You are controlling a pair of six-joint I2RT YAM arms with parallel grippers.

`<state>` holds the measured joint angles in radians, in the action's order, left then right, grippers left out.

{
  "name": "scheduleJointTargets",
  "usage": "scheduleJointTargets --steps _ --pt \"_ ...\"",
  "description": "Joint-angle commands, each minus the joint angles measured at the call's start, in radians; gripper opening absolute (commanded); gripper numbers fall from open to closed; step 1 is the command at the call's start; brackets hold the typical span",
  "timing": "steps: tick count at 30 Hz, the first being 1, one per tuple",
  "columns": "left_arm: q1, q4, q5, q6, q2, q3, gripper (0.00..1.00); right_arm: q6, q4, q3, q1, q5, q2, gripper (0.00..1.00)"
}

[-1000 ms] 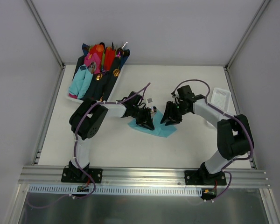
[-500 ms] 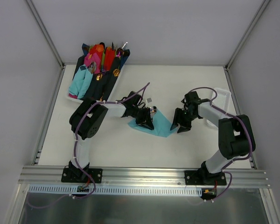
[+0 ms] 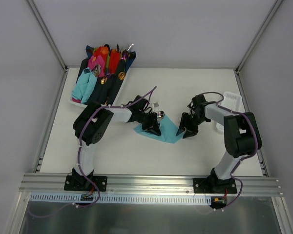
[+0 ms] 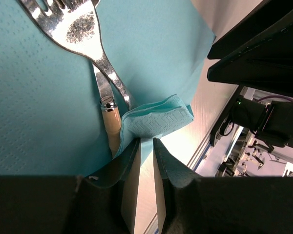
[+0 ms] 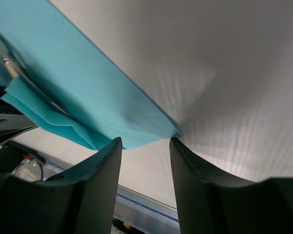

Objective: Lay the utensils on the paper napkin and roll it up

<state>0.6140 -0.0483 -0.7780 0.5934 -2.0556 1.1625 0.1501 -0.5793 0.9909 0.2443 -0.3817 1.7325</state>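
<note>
Utensils [image 4: 83,29] lie on paper napkin [image 4: 39,97], rolling apparently barely begun: left gripper [image 4: 146,146] pinches its folded edge, right gripper [image 5: 145,146] stands half-open, empty.

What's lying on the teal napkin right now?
A silver fork and a beige-handled utensil lie on the napkin. The left gripper pinches a folded corner over their handle ends, hiding them.
</note>
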Motion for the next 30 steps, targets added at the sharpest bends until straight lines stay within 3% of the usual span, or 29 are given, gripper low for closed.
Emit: scheduleJointTargets --steps 1,13,21,26,30 --pt "-0.008 0.015 0.045 -0.003 -0.023 0.009 0.18 0.014 0.125 -0.012 0.003 -0.090 0.058 0.47" --pt "-0.013 0.015 0.043 -0.003 -0.026 0.009 0.18 0.066 0.292 -0.095 0.003 -0.281 0.015 0.44" --pt "-0.017 0.015 0.045 -0.001 -0.028 0.009 0.18 0.108 0.325 -0.086 0.012 -0.309 -0.053 0.45" --pt "-0.019 0.016 0.045 -0.001 -0.028 0.009 0.18 0.135 0.322 -0.067 0.042 -0.281 -0.059 0.24" --pt "-0.020 0.021 0.049 -0.003 -0.026 0.008 0.18 0.166 0.317 -0.038 0.073 -0.269 -0.056 0.15"
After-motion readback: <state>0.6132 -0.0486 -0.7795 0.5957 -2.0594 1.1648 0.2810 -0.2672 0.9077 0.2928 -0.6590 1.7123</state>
